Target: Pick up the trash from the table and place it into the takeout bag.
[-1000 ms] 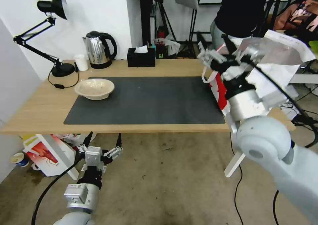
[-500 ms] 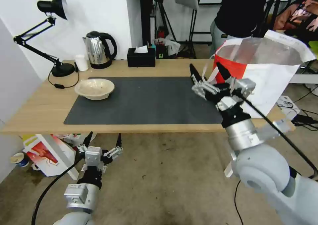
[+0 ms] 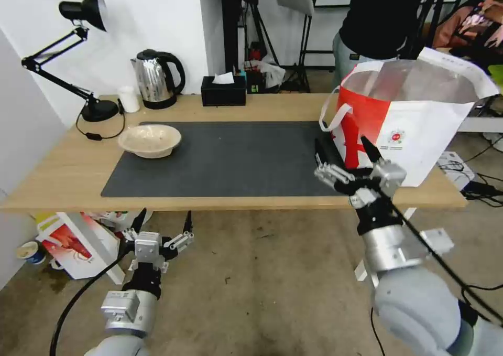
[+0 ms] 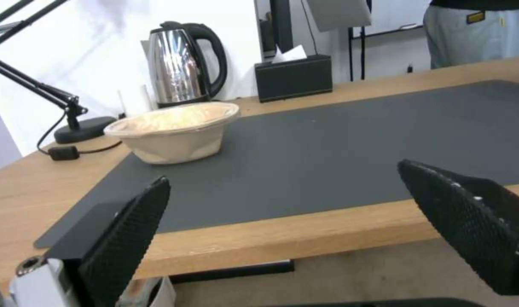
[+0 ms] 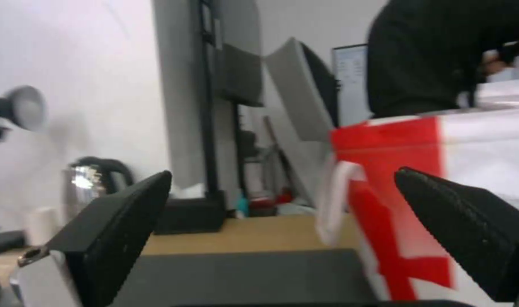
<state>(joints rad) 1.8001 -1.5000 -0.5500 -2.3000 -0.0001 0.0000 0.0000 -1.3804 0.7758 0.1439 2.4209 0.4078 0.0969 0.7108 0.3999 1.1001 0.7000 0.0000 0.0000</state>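
We see the right pincer [image 3: 348, 159] hanging over the near right edge of the desk [image 3: 63, 172], its black fingers spread wide with nothing between them. It sits just in front of the takeout bag [image 3: 419, 130], not touching it. The bag stands upright on the right end of the desk, mouth open, foil lining showing, one white strap [image 3: 331, 117] drooping over its red side.

The beige bowl [image 3: 150, 139] rests on the far left corner of the dark mat [image 3: 230, 157], well apart from the bag. Behind it along the wall stand a lamp [image 3: 78, 57], a small white cup [image 3: 128, 99], a kettle [image 3: 156, 78] and a black tissue box [image 3: 223, 90].

Our left pincer [image 3: 161, 222] waits low in front of the desk edge, a little above the tabletop's height, fingers wide apart and empty.
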